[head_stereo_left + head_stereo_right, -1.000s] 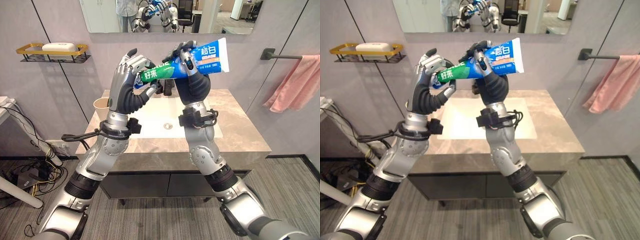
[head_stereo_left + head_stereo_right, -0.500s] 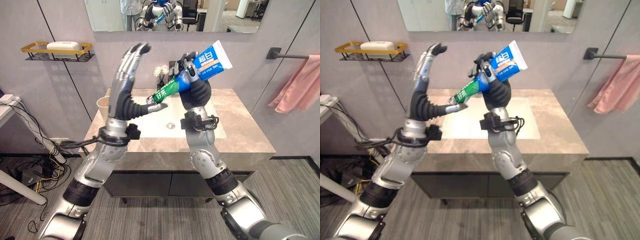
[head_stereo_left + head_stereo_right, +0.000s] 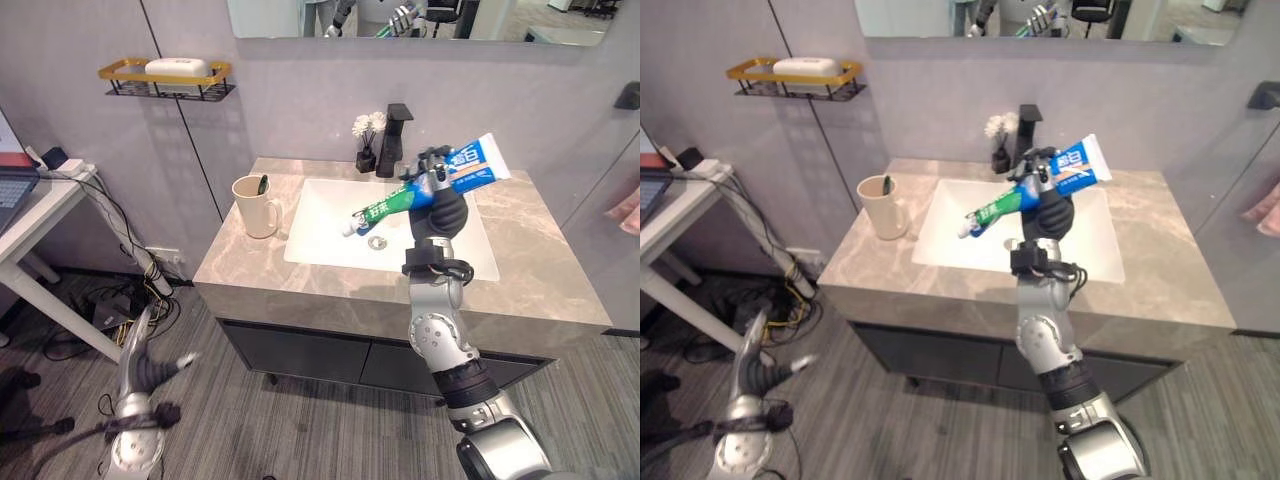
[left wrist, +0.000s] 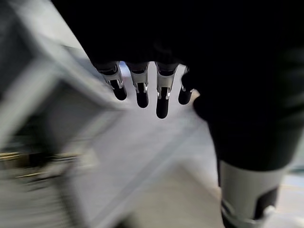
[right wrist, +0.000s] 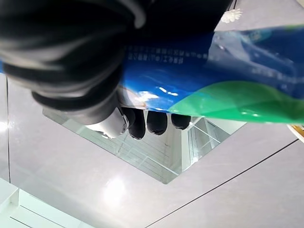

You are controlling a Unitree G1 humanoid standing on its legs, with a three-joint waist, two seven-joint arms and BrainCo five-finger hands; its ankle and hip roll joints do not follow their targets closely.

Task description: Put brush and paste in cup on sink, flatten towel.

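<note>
Above the sink basin [image 3: 330,215], your right hand [image 3: 436,200] is clamped round the toothpaste tube [image 3: 425,186], cap end pointing left and down. Your left hand [image 3: 140,370] hangs at about counter height, fingers straight. Paste delivery is the step in hand. Next, carry the tube left to the cup [image 3: 255,205], which already holds something dark, and lower it cap-first.

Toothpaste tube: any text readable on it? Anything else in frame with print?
Toothpaste tube, gripped in the right hand above the sink: white print on the blue end, reading 超白.
Same tube, green end: white print, reading 好来.
Same tube in the right wrist view: a line of fine print on the blue part, blurred, unreadable.
Cup, soap shelf, tap: no print visible.
</note>
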